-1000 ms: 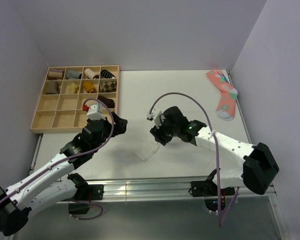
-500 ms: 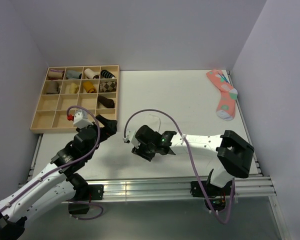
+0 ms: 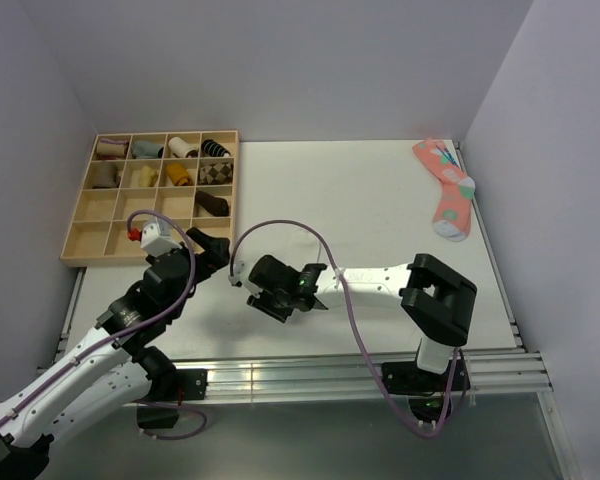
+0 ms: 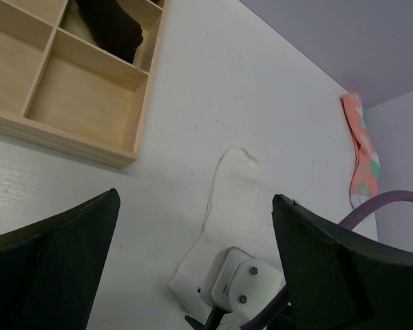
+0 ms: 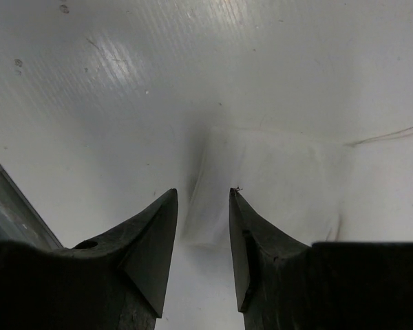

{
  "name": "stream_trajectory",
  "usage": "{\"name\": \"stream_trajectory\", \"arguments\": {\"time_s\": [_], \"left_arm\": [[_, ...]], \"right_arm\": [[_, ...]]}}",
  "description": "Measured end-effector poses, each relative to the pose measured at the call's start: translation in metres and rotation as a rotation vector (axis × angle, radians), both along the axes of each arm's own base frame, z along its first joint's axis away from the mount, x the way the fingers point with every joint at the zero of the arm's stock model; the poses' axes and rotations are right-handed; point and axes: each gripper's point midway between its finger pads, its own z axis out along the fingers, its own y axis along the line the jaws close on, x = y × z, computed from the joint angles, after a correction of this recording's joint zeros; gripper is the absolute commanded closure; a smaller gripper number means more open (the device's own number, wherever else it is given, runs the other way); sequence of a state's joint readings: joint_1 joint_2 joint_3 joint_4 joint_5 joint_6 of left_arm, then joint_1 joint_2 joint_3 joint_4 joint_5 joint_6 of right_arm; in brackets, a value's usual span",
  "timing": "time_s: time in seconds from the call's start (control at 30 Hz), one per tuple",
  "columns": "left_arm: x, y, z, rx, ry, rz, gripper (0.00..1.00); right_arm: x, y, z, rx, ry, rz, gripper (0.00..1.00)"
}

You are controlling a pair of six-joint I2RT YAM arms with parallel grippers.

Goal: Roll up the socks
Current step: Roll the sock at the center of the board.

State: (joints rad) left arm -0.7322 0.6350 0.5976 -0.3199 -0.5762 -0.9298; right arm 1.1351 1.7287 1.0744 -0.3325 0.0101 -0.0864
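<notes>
A white sock lies flat on the white table, hard to tell from it; its thin edge also shows in the left wrist view. My right gripper is open, low over the sock's corner, one finger on each side of its edge and nothing between them. From above, the right gripper covers most of the sock. My left gripper is wide open and empty, left of the sock; in its own view it looks down at the right wrist's white camera housing. A pink patterned sock lies at the far right.
A wooden compartment tray stands at the far left with several rolled socks in its back cells; its near corner shows in the left wrist view. The pink sock also shows there. Purple cables loop over both arms.
My right gripper has moved left and toward the near edge, down onto the white sock's corner. My left gripper has pulled back to the left.
</notes>
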Motion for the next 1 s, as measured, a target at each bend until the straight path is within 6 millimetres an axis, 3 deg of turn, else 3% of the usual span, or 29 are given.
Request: {"name": "stream_trajectory", "arguments": {"time_s": [0.77,1.0], "left_arm": [[-0.002,0.008,0.004,0.002,-0.012,0.024,0.01],[-0.003,0.01,0.002,0.013,-0.005,0.032,0.0]], "right_arm": [[0.002,-0.004,-0.021,-0.063,-0.022,-0.03,0.59],[0.014,-0.009,-0.021,-0.059,-0.014,-0.057,0.78]]}}
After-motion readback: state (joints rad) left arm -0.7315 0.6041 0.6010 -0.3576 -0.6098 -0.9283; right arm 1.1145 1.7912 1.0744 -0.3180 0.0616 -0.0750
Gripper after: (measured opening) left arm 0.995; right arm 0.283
